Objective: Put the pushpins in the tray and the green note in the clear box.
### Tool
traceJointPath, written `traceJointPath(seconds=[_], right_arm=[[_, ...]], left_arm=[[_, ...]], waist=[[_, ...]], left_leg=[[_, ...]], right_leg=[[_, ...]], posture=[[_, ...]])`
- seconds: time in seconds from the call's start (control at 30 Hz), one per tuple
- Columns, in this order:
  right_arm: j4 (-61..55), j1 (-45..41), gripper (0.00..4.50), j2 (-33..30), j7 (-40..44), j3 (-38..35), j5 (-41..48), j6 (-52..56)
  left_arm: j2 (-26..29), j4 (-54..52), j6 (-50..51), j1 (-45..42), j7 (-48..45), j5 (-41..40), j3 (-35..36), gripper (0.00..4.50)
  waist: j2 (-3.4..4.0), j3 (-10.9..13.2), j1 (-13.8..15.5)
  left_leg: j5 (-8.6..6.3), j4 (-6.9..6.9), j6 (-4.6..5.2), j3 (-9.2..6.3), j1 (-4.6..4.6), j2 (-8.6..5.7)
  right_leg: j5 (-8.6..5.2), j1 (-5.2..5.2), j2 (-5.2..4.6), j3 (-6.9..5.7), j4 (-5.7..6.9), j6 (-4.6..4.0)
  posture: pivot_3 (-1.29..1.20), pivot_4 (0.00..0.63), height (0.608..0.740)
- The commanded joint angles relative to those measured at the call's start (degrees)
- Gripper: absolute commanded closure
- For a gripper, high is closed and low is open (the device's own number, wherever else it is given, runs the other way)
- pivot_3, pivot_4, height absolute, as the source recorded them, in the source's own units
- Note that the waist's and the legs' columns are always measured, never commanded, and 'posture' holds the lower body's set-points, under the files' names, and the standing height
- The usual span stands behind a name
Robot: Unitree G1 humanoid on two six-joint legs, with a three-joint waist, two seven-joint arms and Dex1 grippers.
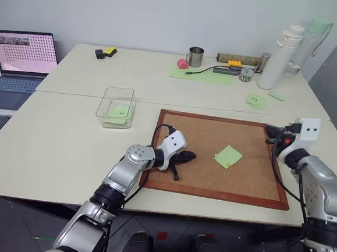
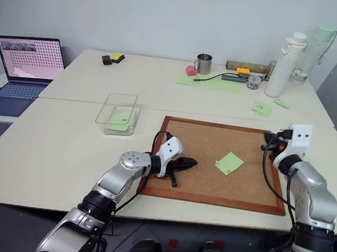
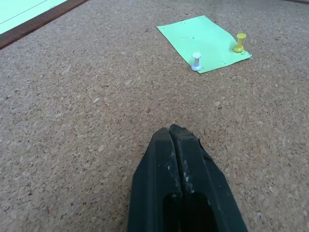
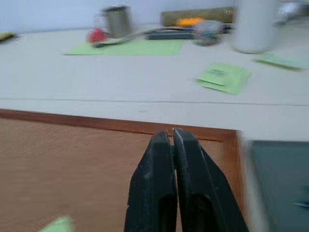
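green note (image 1: 228,156): still pinned mid cork board (image 1: 251,191) by two pushpins (image 3: 239,42)
clear box (image 1: 118,106): holds another green sheet already
claws: left claw (image 3: 176,131) shut, empty; right claw (image 4: 172,133) shut on a pushpin

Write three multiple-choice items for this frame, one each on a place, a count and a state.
1. Where does the green note lie?
A. in the clear box
B. on the cork board
C. beside the laptop

2. How many pushpins stand in that note?
A. none
B. two
C. five

3. How is the left end effector?
A. shut, empty
B. wide open
C. shut on a pushpin

Key: 1 B, the note rests on the cork board, apart from the clear box. 2 B, a white pushpin and a yellow pushpin stand in it. 3 A, its fingers meet with nothing between them.
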Motion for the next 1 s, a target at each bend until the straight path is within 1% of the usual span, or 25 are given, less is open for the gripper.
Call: traceJointPath(seconds=[0.03, 0.17, 0.23, 0.3, 0.4, 0.43, 0.47, 0.6, 0.63, 0.8, 1.0], right_arm=[[16.43, -7.43, 4.45, -3.47, 0.28, -2.1, -2.8, -6.91], [31.1, -13.64, 4.45, -5.61, 0.46, -2.8, -4.31, -12.22], [36.27, -15.92, 4.45, -6.07, 0.9, -3.27, -4.18, -14.08], [39.96, -17.69, 4.13, -6.28, 1.75, -3.57, -3.96, -15.51], [43.57, -19.49, 3.53, -6.37, 3.39, -3.24, -4.12, -17.26], [44.19, -19.88, 3.39, -6.31, 3.7, -3.1, -4.17, -17.57], [44.75, -20.23, 3.12, -6.26, 3.91, -3.02, -4.2, -17.89], [45.46, -21.02, 2.3, -6.0, 5.35, -2.99, -3.83, -18.59], [45.16, -21.0, 2.16, -5.99, 5.61, -3.04, -3.69, -18.57], [40.45, -18.89, 2.16, -6.02, 7.31, -3.91, -1.78, -16.72], [37.42, -16.2, 2.16, -6.71, 6.71, -3.87, -2.27, -16.67]], left_arm=[[1.5, -0.53, 3.98, 3.31, 0.91, 1.42, -0.87, 4.5], [2.09, -3.01, 5.44, 4.76, 1.41, 1.24, -0.71, 4.5], [2.53, -3.84, 5.77, 5.5, 1.68, 1.37, -0.58, 4.5], [2.91, -4.85, 6.26, 6.27, 1.92, 1.22, -0.46, 4.5], [3.48, -6.13, 6.79, 7.15, 2.16, 0.98, -0.25, 4.5], [3.64, -6.39, 6.91, 7.33, 2.2, 0.94, -0.14, 4.5], [3.72, -6.55, 7.03, 7.45, 2.27, 0.92, -0.05, 4.5], [3.99, -6.65, 7.31, 7.39, 2.33, 0.81, 0.18, 4.5], [4.01, -6.55, 7.3, 7.29, 2.35, 0.79, 0.19, 4.5], [3.7, -5.62, 6.92, 6.5, 2.38, 0.78, 0.11, 4.5], [3.29, -4.65, 6.54, 5.67, 2.01, 0.71, -0.19, 4.5]], waist=[[0.04, -0.02, -0.58], [0.08, -0.03, -0.92], [0.09, -0.04, -1.04], [0.1, -0.03, -1.13], [0.11, -0.04, -1.29], [0.11, -0.03, -1.39], [0.11, -0.03, -1.47], [0.12, -0.04, -1.55], [0.12, -0.04, -1.55], [0.12, -0.04, -1.58], [0.12, -0.04, -1.52]], left_leg=[[0.0, -0.03, 0.0, 0.0, 0.0, 0.0], [0.0, -0.06, 0.0, -0.01, 0.02, 0.01], [0.0, -0.1, 0.0, -0.02, 0.03, 0.01], [-0.01, -0.12, 0.01, 0.0, 0.03, 0.03], [-0.01, -0.16, 0.01, -0.02, 0.04, 0.04], [-0.01, -0.16, 0.01, -0.02, 0.03, 0.04], [-0.01, -0.17, 0.01, -0.01, 0.03, 0.04], [-0.01, -0.16, 0.01, -0.02, 0.03, 0.04], [-0.01, -0.16, 0.01, -0.02, 0.03, 0.04], [-0.01, -0.16, 0.01, -0.01, 0.04, 0.04], [-0.01, -0.14, 0.01, -0.02, 0.03, 0.04]], right_leg=[[-0.01, 0.0, 0.0, 0.0, 0.0, -0.01], [-0.02, 0.0, 0.02, 0.0, 0.01, -0.04], [-0.03, 0.0, 0.02, -0.01, 0.01, -0.06], [-0.04, -0.01, 0.03, 0.02, 0.0, -0.07], [-0.06, 0.0, 0.04, 0.0, 0.01, -0.09], [-0.06, 0.0, 0.04, 0.0, 0.01, -0.09], [-0.06, -0.01, 0.04, 0.0, 0.01, -0.09], [-0.06, 0.0, 0.04, 0.0, 0.01, -0.09], [-0.06, 0.0, 0.04, 0.0, 0.01, -0.09], [-0.06, 0.0, 0.04, 0.0, 0.02, -0.09], [-0.06, 0.0, 0.02, -0.01, 0.02, -0.09]], posture=[[0.0, 0.15, 0.74], [0.0, 0.15, 0.74], [0.0, 0.15, 0.74], [0.0, 0.15, 0.74], [0.0, 0.15, 0.74], [0.0, 0.15, 0.74], [0.0, 0.15, 0.74], [0.0, 0.15, 0.74], [0.0, 0.15, 0.74], [0.0, 0.15, 0.74], [0.0, 0.15, 0.74]])
